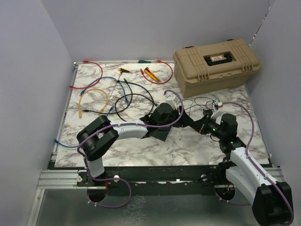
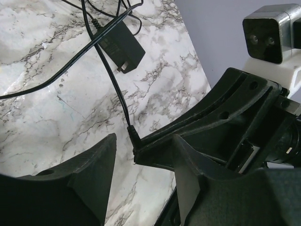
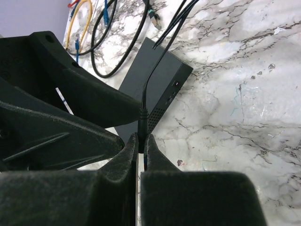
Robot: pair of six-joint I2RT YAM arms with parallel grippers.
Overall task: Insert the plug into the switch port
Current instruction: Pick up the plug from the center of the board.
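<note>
My right pincer (image 3: 139, 143) is pinched tight on the small black barrel plug (image 3: 142, 123) at lower centre. Just beyond it, at mid-frame, lies the flat dark-grey rectangular switch (image 3: 157, 77) on white marble tabletop (image 3: 244, 94). My left pincer (image 2: 146, 141) gapes wide, holding nothing.

one switch (image 3: 151, 77), one tan case (image 1: 216, 63), perhaps two red cables (image 1: 100, 69)
</note>
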